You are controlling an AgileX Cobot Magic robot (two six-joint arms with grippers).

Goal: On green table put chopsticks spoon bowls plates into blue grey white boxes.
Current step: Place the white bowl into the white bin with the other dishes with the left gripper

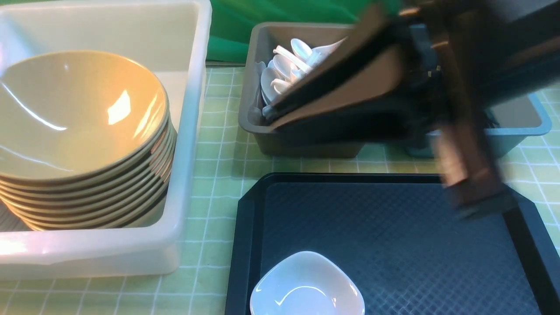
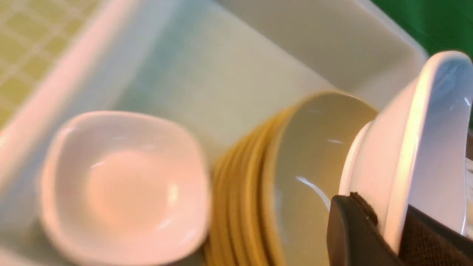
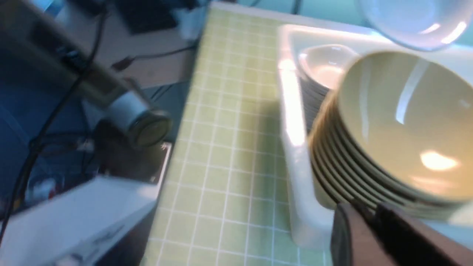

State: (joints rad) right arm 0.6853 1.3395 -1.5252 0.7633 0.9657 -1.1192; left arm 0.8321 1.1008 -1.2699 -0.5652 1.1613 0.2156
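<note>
Left fingers clamped on plate rim. Plate hangs tilted over white box at table left edge, likely to slip in beside bowls. Right fingers over grey box: together or gripping, cannot tell.

Bowls in the large box, left; spoons in the smaller box behind the tray; plate on it.
</note>
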